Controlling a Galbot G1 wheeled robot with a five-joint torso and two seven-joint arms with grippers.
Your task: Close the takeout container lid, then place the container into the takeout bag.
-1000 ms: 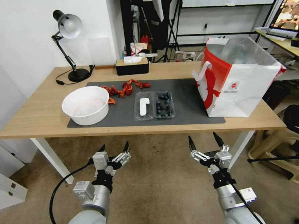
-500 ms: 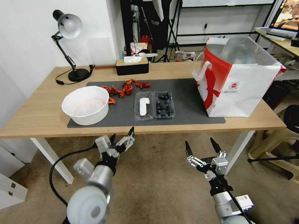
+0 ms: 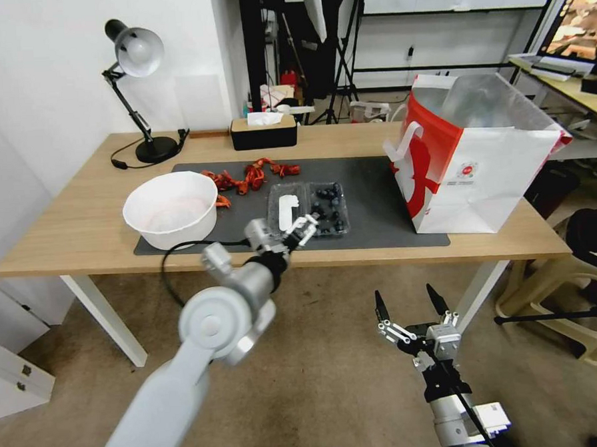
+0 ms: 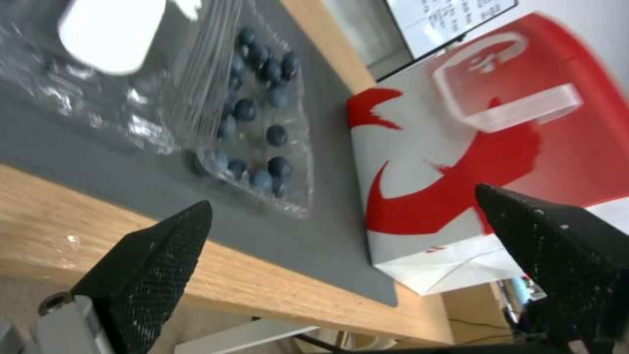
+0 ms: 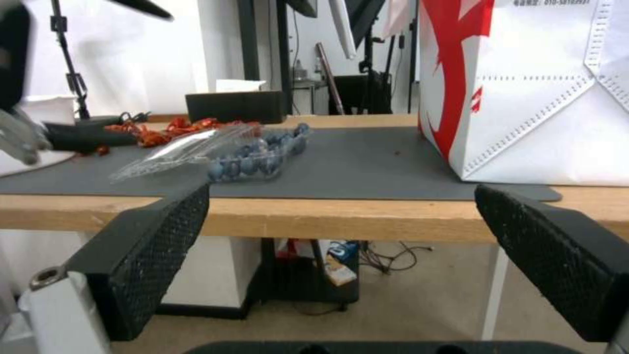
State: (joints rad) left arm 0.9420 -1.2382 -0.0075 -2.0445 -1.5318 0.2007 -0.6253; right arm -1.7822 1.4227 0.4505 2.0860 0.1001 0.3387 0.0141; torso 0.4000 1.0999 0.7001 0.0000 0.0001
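The takeout container point(image 3: 329, 208) lies open and flat on the grey mat point(image 3: 370, 186), blueberries showing in its tray point(image 4: 262, 132). The lid point(image 3: 288, 211), with its white label point(image 4: 108, 34), is folded out flat on the tray's left. My left gripper point(image 3: 310, 221) hovers open at the container's near edge, its fingers point(image 4: 151, 265) spread wide with nothing between them. The takeout bag point(image 3: 472, 168) stands open, red and white, at the mat's right end point(image 4: 471, 162). My right gripper point(image 3: 409, 299) is held open in front of the table's front edge, facing the container point(image 5: 252, 152) and bag point(image 5: 537, 98).
A large white bowl point(image 3: 171, 210) sits on the mat's left, with red crayfish-like pieces point(image 3: 249, 176) behind it. A black desk lamp point(image 3: 136, 58) and a tissue box point(image 3: 264, 132) stand at the back. The wooden table's front edge point(image 3: 280, 259) runs under my left wrist.
My left arm has risen from in front of the table and reached forward to the container's near edge. The right gripper has sunk a little lower. The container and bag have not moved.
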